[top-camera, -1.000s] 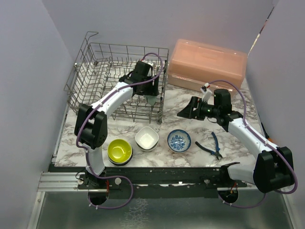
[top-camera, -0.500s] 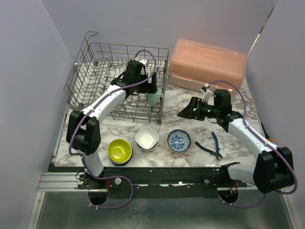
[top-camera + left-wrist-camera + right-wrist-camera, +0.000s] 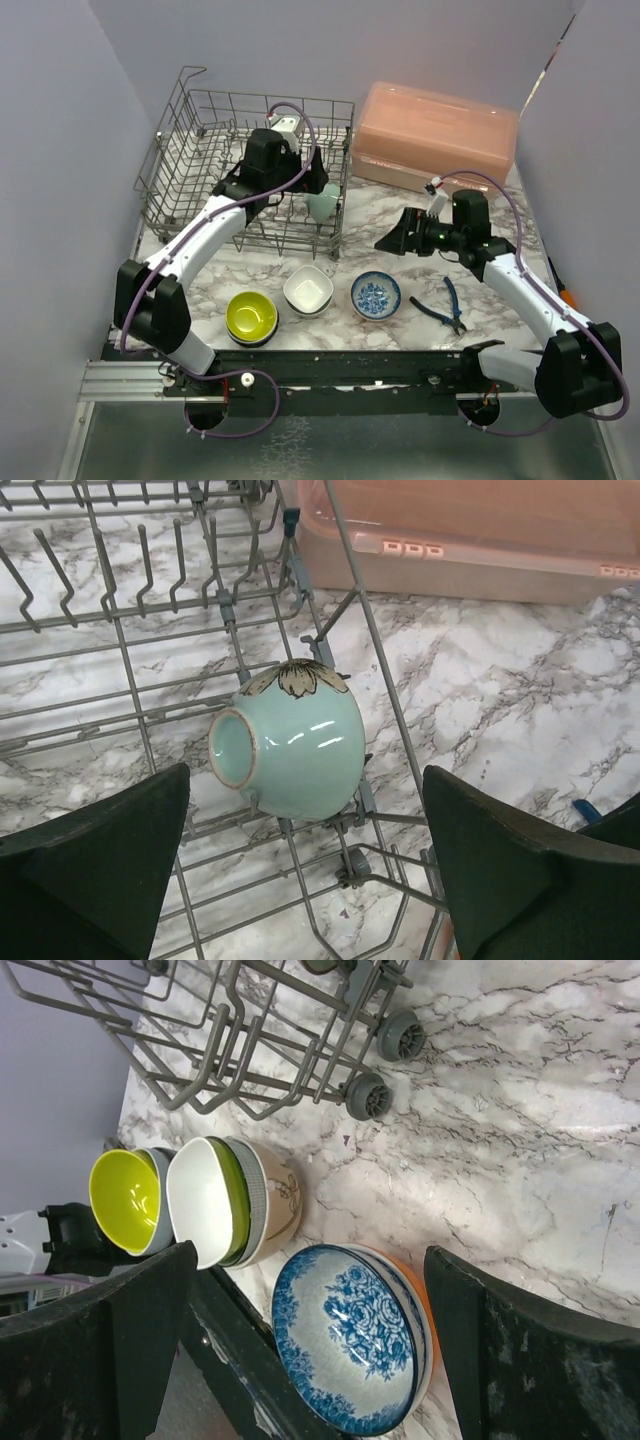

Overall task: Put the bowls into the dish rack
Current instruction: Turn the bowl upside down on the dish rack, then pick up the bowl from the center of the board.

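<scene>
My left hand is spread as wide as it goes and grips nothing. The pale teal bowl lies between the two fingers but clear of both, on its side in the dish rack at the near right corner, foot turned left, rim against the side wires. My main worry is that bowl: I can't tell whether a tine pins it, so a brush from either finger as I pull out could roll it along the floor wires. The upright tines and the rack's rim crowd the wrist, and the purple cable looped over the arm could catch on a wire. The rack has wheels, so I judge a snag might drag the whole thing across the counter. My right hand is also fully open and empty, hovering over the marble and facing the waiting bowls. Those are nested, with the blue-patterned bowl sitting in an orange one, a white bowl on a green and a beige one, and a lime-yellow bowl on another. Lifting a top bowl may pull up its neighbour. Blue pliers lie just right of the patterned bowl, and the pink box stands beside the rack.
</scene>
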Motion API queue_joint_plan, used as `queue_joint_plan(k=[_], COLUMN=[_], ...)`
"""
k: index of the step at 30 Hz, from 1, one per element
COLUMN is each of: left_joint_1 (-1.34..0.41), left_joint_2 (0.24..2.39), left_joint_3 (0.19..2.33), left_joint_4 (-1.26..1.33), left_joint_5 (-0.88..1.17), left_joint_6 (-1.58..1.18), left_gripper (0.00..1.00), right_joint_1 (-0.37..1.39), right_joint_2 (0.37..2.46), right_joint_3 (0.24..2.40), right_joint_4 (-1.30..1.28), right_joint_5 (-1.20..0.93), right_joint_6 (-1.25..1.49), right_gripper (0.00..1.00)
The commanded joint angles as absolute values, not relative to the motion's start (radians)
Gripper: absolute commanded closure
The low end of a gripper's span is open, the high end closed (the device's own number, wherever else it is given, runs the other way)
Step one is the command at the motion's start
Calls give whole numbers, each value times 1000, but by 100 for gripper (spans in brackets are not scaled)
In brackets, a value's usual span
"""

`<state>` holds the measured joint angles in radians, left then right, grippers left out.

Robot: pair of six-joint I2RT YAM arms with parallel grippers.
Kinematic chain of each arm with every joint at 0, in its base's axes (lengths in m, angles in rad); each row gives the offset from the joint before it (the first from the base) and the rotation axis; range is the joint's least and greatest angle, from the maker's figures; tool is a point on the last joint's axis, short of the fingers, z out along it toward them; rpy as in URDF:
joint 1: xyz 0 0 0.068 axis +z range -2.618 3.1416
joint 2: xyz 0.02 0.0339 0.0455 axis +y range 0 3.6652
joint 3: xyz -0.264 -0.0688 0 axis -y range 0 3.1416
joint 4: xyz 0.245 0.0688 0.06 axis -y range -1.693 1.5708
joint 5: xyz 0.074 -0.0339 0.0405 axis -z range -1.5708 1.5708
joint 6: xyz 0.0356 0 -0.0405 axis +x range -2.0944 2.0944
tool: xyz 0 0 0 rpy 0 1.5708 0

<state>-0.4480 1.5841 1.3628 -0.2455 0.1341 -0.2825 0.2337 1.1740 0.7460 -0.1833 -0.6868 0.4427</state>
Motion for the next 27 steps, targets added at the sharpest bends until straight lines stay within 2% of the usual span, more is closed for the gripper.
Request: queue_joint_plan(k=[1, 6, 15, 27], left_joint_1=[-449, -449, -449, -449], left_joint_2=[1463, 1349, 1234, 1263], left_joint_3=[1299, 1183, 1064, 1073], left_joint_4=[-121, 20, 194, 194], left_joint_5=[168, 194, 222, 253], left_joint_6=[-242, -225, -237, -250], left_gripper=[1, 1, 1, 1], right_joint_1=[229, 231, 230, 232], right_joint_2=[1129, 1093, 1031, 1033], right_joint_3=[729, 691, 645, 545], right_joint_4=[-262, -293, -443, -414], right_joint_5=[-652, -630, -497, -585], right_joint_6=[400, 418, 445, 459], right_gripper=[0, 1, 9, 37])
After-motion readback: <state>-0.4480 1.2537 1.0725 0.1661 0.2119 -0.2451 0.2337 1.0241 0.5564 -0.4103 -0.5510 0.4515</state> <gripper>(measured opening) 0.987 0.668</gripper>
